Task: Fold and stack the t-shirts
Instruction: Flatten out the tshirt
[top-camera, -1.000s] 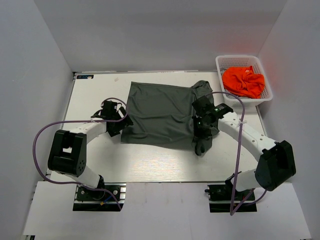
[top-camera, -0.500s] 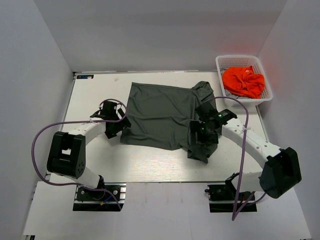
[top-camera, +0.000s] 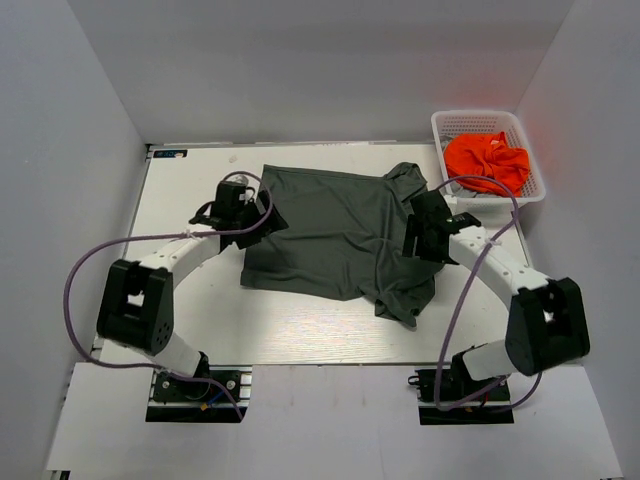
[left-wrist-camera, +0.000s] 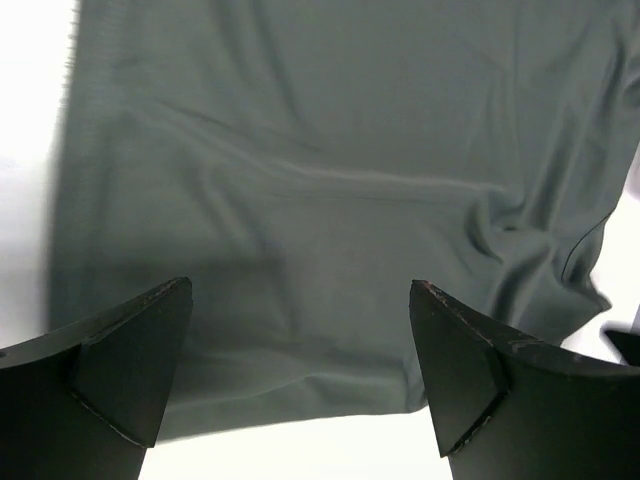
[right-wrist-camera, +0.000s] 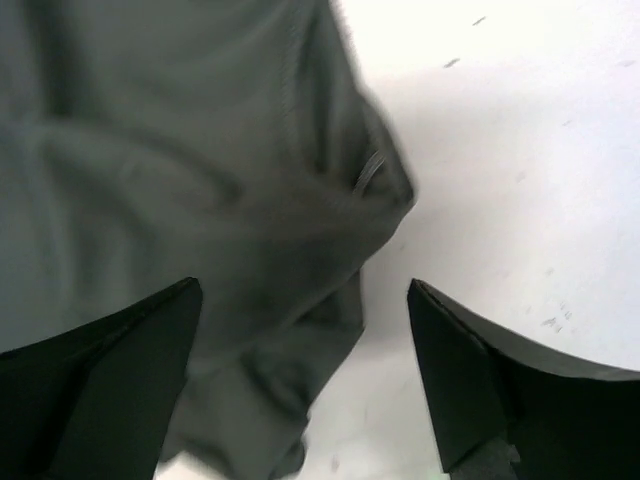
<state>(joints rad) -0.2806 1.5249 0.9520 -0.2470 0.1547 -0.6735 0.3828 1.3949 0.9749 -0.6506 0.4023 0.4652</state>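
A dark olive-grey t-shirt (top-camera: 320, 230) lies spread over the middle of the white table (top-camera: 200, 320), its near right corner bunched into a crumpled fold (top-camera: 405, 295). My left gripper (top-camera: 266, 217) hovers open over the shirt's left edge; the left wrist view has flat grey fabric (left-wrist-camera: 320, 180) between the open gripper (left-wrist-camera: 300, 385). My right gripper (top-camera: 413, 238) stands open above the shirt's right side. In the right wrist view, wrinkled cloth (right-wrist-camera: 170, 200) and bare table lie below the empty gripper (right-wrist-camera: 300, 385). An orange t-shirt (top-camera: 487, 162) sits crumpled in the basket.
The white lattice basket (top-camera: 440, 125) stands at the back right, on the table's corner. Purple cables loop off both arms. Grey walls close in the left, back and right sides.
My right gripper opened and let go of the shirt's near right part, which now lies bunched, then drew back towards the far side. My left gripper moved farther back along the shirt's left edge.
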